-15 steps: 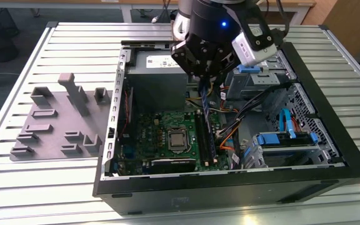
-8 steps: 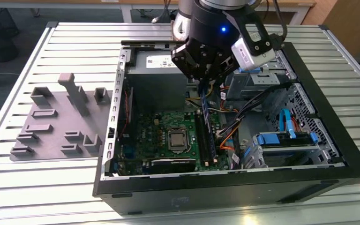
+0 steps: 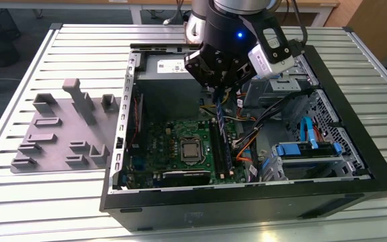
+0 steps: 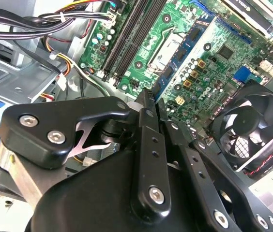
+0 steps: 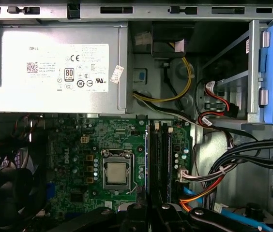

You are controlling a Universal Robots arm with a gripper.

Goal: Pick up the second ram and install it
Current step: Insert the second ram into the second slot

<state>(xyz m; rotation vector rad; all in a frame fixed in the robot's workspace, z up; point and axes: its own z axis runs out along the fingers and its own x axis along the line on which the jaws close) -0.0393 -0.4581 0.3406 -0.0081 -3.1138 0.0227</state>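
Black robot claw [image 3: 219,91] hangs inside the open black desktop computer case [image 3: 355,174], which lies on its side on the slatted grey metal desk [image 3: 79,55], toward the desk's edge on the exterior view's right. Claw is pressed together on the second ram, a long thin blue circuit-board stick [image 3: 221,133], pinching it near its upper end. The stick runs lengthwise down from the claw, edge-on, directly over the long black slot rails [image 5: 159,162] of the green motherboard [image 3: 159,146]. Its lower end is at the rails; whether it is seated in a slot cannot be told.

In the second wrist view the black claw linkage [image 4: 146,159] is in the foreground, with the motherboard, the silver processor socket [image 4: 168,46] and a black case fan [image 4: 250,128] beyond it. In the first wrist view the processor socket [image 5: 115,173] sits just beside the slot rails, and the grey power supply box with white label [image 5: 54,67] lies along the case wall past the motherboard.

A grey plastic parts fixture with upright blocks [image 3: 62,133] rests on the desk outside the case, toward the edge on the exterior view's left. Blue drive bay brackets [image 3: 304,148] and bundled black cables [image 3: 274,108] occupy the case's far side from the fixture.
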